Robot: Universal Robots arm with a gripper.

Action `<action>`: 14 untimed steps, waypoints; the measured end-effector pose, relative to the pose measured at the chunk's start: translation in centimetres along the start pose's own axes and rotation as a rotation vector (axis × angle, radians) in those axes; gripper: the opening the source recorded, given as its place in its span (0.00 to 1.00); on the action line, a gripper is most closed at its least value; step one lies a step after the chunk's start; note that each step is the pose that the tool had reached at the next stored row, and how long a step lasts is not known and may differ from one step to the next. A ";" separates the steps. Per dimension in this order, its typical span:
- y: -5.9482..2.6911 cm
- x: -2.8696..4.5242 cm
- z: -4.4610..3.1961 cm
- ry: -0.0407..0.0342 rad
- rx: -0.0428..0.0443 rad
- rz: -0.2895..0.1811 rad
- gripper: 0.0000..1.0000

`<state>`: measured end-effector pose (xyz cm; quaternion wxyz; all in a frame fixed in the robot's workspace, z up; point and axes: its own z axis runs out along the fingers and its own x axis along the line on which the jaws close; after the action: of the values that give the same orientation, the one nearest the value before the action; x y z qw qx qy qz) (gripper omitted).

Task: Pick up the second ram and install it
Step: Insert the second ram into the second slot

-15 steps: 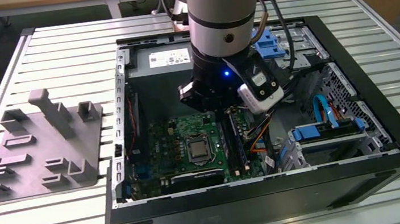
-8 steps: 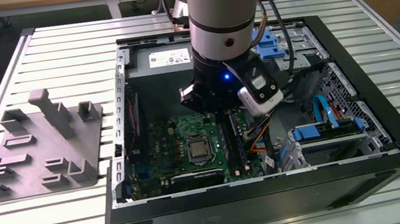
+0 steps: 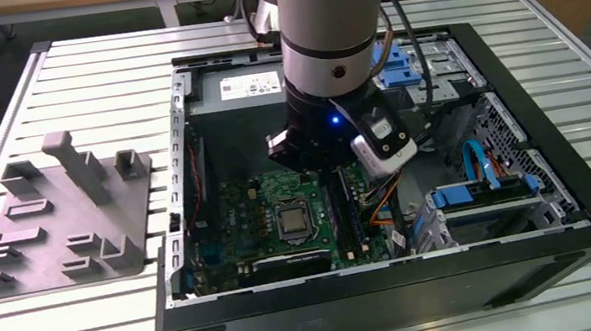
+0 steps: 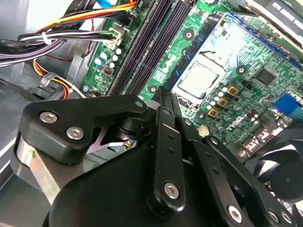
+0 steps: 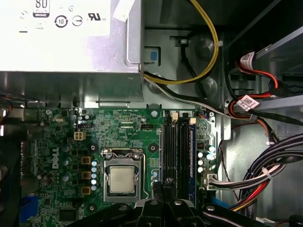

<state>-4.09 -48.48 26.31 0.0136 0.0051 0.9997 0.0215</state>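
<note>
The gripper (image 5: 163, 183) is hanging clenched above the motherboard (image 5: 123, 136)'s four slots (image 5: 175, 151). The first wrist view is showing one blue ram (image 5: 192, 151) seated nearest the motherboard's edge; the exterior view, one gray fixture (image 3: 67, 236).

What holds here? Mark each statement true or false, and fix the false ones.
The computer case lies open on the slatted table: true.
The grey tray sits at the exterior view's right of the case: false, it is at its left.
The arm reaches down over the green motherboard: true.
A cooler covers the processor: false, its metal lid is bare.
</note>
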 end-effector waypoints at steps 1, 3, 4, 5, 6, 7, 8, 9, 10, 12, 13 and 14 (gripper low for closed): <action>0.00 -0.08 0.02 0.0000 0.0002 0.001 0.11; 0.00 -0.35 0.09 -0.0001 0.0001 0.003 0.11; 0.00 -0.48 0.12 -0.0001 0.0001 0.003 0.11; 0.00 -0.60 0.16 -0.0001 0.0001 0.004 0.11; 0.00 -0.72 0.20 -0.0002 0.0000 0.005 0.11; 0.00 -0.79 0.24 -0.0002 0.0000 0.005 0.11; -0.01 -0.83 0.29 -0.0002 0.0000 0.005 0.11; -0.01 -0.83 0.35 -0.0002 0.0000 0.006 0.11; -0.01 -0.83 0.38 -0.0002 0.0003 0.006 0.11; -0.01 -0.84 0.38 -0.0002 0.0003 0.006 0.11; -0.01 -0.84 0.39 -0.0001 0.0005 0.006 0.11; -0.01 -0.88 0.44 -0.0002 0.0000 0.006 0.11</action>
<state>-3.20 -48.48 25.90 0.0137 0.0080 0.9996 0.0216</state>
